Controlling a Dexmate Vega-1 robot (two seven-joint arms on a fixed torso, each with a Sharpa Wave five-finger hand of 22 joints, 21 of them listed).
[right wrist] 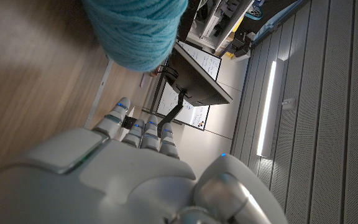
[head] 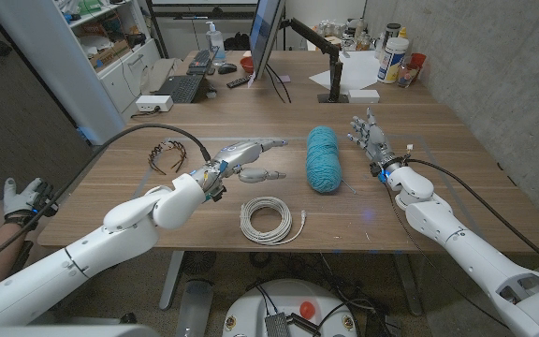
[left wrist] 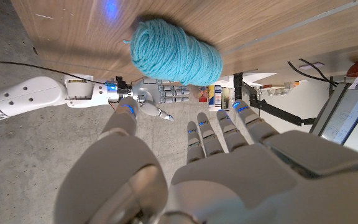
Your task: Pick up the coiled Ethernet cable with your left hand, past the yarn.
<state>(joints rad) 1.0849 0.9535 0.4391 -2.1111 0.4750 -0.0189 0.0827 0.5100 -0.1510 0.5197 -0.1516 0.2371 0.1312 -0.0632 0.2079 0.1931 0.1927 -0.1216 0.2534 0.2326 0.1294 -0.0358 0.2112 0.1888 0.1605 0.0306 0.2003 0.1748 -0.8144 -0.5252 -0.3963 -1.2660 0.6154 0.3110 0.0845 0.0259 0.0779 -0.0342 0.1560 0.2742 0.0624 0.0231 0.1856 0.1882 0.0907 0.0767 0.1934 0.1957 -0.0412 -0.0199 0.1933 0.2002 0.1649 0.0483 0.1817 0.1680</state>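
While holding nothing, left hand [head: 247,155] hovers open beside yarn [head: 324,158].

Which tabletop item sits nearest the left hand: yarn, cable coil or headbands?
The white cable coil, just below the left hand; the teal yarn and dark headbands lie farther away.

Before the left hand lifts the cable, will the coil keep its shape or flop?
The cable lies in loose loops with no visible tie, so it will probably sag and spread when lifted. It looks thin and likely light. Its free plug end would likely dangle.
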